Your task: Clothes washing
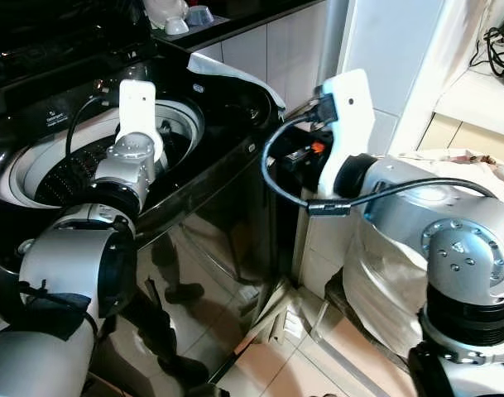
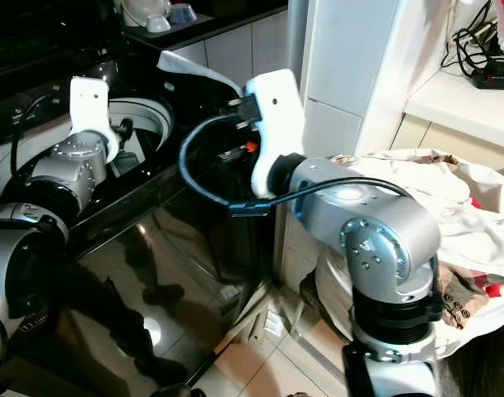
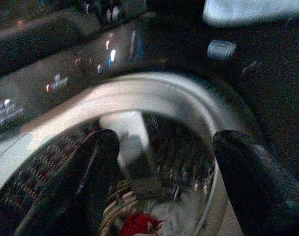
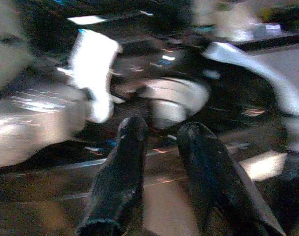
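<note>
Two arms: both silver, raised in front of the robot toward a black top-loading washing machine [image 1: 210, 223].
Washing machine: glossy black front, lid open, standing at the robot's left; its round drum [image 1: 61, 169] has a pale rim and perforated wall.
Left gripper [image 3: 164, 162]: reaching over the drum opening; in the left wrist view its two black fingers [image 3: 97, 167] are spread wide apart with nothing between them.
Clothes in drum [image 3: 139, 221]: a red and whitish bundle lies at the bottom of the drum, below the spread fingers; blurred, so no pieces can be told apart.
Right gripper [image 4: 161, 147]: held at the machine's right edge, pointing across toward the left arm; its fingers stand a little apart, nothing between them.
Pale edge strip: running along the machine's back right corner.
Laundry pile [image 2: 450, 198]: white and patterned fabric heaped to the robot's right, behind the right arm.
Cable [image 1: 276, 178]: black, looping from the right wrist in front of the machine's side.
Counter behind: small bowls [image 1: 189, 18] on a dark top.
Floor [image 1: 268, 364]: pale tiles.
</note>
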